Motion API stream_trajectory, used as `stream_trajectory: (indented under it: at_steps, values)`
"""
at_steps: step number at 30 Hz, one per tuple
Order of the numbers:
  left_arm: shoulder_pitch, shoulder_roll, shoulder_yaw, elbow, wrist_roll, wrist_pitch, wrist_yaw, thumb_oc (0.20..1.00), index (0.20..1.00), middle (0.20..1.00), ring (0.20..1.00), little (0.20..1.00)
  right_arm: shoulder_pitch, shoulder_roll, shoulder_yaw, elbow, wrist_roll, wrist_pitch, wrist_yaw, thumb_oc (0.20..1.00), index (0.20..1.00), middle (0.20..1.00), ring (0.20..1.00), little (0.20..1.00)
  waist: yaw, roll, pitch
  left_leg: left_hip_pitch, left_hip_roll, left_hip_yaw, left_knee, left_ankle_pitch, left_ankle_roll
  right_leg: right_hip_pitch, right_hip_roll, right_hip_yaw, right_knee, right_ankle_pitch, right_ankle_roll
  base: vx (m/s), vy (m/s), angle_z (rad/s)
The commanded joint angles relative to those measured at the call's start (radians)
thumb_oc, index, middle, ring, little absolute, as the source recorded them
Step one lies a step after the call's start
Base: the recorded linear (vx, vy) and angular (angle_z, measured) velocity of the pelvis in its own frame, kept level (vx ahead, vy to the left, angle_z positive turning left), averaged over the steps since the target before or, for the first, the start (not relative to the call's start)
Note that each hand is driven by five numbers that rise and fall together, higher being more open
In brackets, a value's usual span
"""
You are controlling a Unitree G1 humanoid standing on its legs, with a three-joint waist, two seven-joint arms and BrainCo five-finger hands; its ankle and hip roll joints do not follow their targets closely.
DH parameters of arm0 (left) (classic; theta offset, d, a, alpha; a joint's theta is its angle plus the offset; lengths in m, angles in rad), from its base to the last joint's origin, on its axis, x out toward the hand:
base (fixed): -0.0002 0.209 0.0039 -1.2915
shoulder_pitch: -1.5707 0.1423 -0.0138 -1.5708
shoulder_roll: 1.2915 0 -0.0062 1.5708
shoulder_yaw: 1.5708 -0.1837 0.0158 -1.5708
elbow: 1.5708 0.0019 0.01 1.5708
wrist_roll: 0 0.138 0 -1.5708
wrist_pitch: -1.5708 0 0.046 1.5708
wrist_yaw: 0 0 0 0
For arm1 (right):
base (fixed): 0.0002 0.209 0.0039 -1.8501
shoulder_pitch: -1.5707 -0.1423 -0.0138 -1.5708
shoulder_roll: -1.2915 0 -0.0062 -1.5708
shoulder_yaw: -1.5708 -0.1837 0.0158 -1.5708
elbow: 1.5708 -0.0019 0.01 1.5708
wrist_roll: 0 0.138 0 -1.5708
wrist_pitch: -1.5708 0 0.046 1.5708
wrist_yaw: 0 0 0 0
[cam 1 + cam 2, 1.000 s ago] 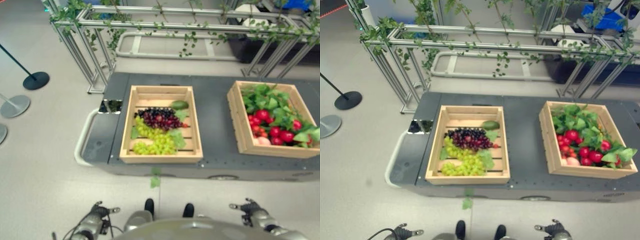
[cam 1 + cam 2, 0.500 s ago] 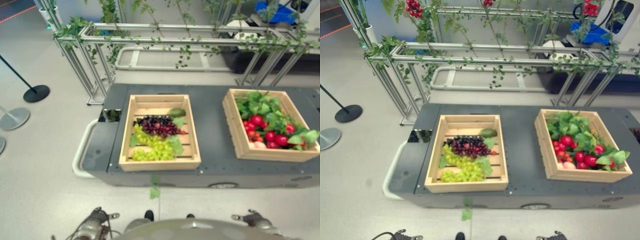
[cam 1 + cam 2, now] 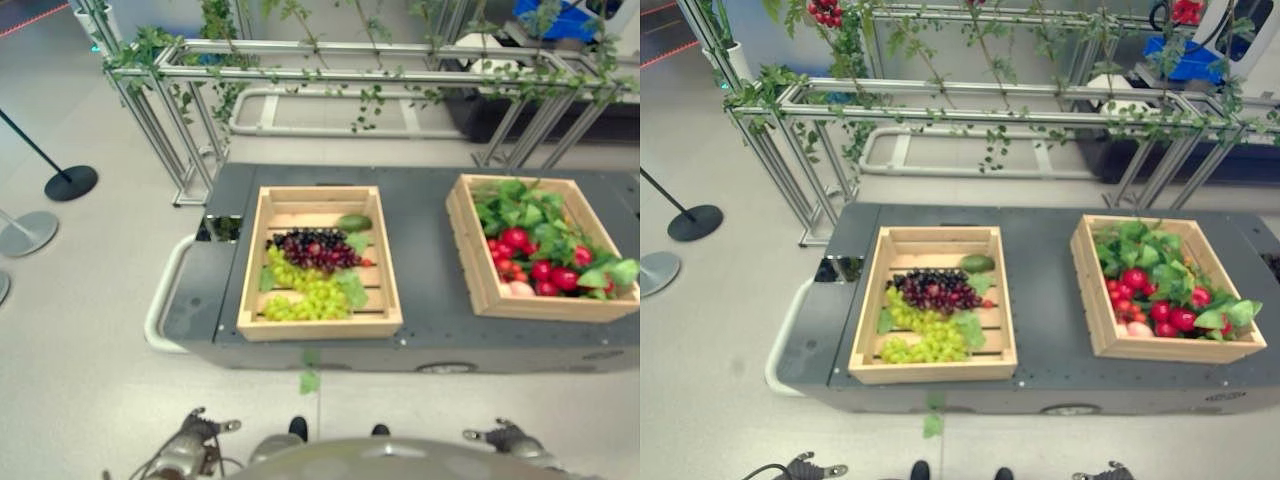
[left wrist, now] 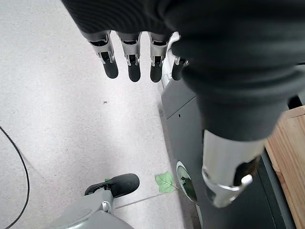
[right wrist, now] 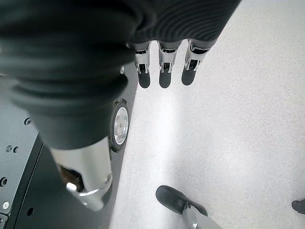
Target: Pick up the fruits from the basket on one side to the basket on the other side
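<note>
Both hands hang low, fingers straight and empty, left hand (image 3: 190, 447) and right hand (image 3: 510, 438) well short of the grape crate (image 3: 320, 325), so reach forward over its near rim first.

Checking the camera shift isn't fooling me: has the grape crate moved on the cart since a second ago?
No. The grape crate keeps its place on the cart, same gap to the crate of red fruit; the whole picture shifted, so the camera moved.

Head eyes look down on both crates (image 3: 320, 262); wrist cameras face the floor (image 4: 57, 133) closely.
</note>
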Motion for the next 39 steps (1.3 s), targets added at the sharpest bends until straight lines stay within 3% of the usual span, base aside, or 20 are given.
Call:
stream_trajectory:
  at_steps: [1,7,8,9,13,25,39]
  values:
    - [-0.015,0.022,0.013,-0.067,-0.044,-0.026,-0.014,1.0,1.0,1.0,1.0,1.0,-0.04,-0.029,0.025,-0.006,-0.01,0.003,-0.008,1.0,1.0,1.0,1.0,1.0,-0.009,-0.01,0.019,-0.025,-0.032,-0.004,0.028,-0.038,0.0,0.002,0.001,0.027,0.034,-0.032,0.071,0.0,0.0,0.0]
    - [0.141,0.135,0.041,-0.507,-0.081,-0.032,-0.087,1.0,1.0,1.0,1.0,1.0,-0.015,-0.073,-0.008,-0.068,-0.018,0.003,0.005,1.0,1.0,1.0,1.0,1.0,0.0,-0.001,0.032,-0.037,-0.03,-0.014,0.034,-0.032,-0.003,-0.007,0.0,0.016,0.037,-0.03,0.073,-0.01,-0.001,0.02]
    - [0.145,0.136,0.043,-0.511,-0.081,-0.03,-0.088,1.0,1.0,1.0,1.0,1.0,-0.014,-0.073,-0.008,-0.069,-0.018,0.003,0.005,1.0,1.0,1.0,1.0,1.0,0.0,-0.001,0.031,-0.037,-0.03,-0.014,0.034,-0.032,-0.003,-0.007,0.0,0.016,0.037,-0.03,0.073,-0.02,-0.007,0.12]
    - [0.194,0.171,0.076,-0.644,-0.096,-0.035,-0.105,1.0,1.0,1.0,1.0,1.0,-0.008,-0.083,-0.019,-0.071,-0.021,0.004,0.011,1.0,1.0,1.0,1.0,1.0,0.005,0.0,0.034,-0.037,-0.029,-0.016,0.034,-0.031,-0.003,-0.004,0.0,0.012,0.036,-0.03,0.074,-0.01,-0.008,0.08]
    - [0.214,0.207,0.103,-0.812,-0.101,-0.039,-0.117,1.0,1.0,1.0,1.0,1.0,-0.009,-0.086,-0.027,-0.062,-0.029,0.012,0.016,1.0,1.0,1.0,1.0,1.0,0.011,-0.002,0.033,-0.027,-0.029,-0.02,0.024,-0.028,-0.005,0.004,0.001,0.004,0.03,-0.032,0.075,-0.01,-0.007,0.06]
    - [0.065,0.206,0.077,-0.914,-0.091,-0.036,-0.109,1.0,1.0,1.0,1.0,1.0,0.0,-0.061,-0.001,-0.047,-0.045,0.029,0.038,1.0,1.0,1.0,1.0,1.0,0.002,-0.01,0.021,0.004,-0.026,-0.019,0.007,-0.033,-0.008,0.028,0.003,0.004,0.021,-0.038,0.073,0.0,-0.002,0.01]
    - [-0.228,0.178,-0.041,-0.786,-0.041,-0.069,-0.02,1.0,1.0,1.0,1.0,1.0,0.002,-0.041,0.057,-0.04,-0.08,0.019,0.031,1.0,1.0,1.0,1.0,1.0,-0.042,-0.02,0.011,0.015,-0.021,0.005,-0.003,-0.04,-0.012,0.03,0.011,0.025,0.009,-0.032,0.072,0.0,0.0,-0.01]
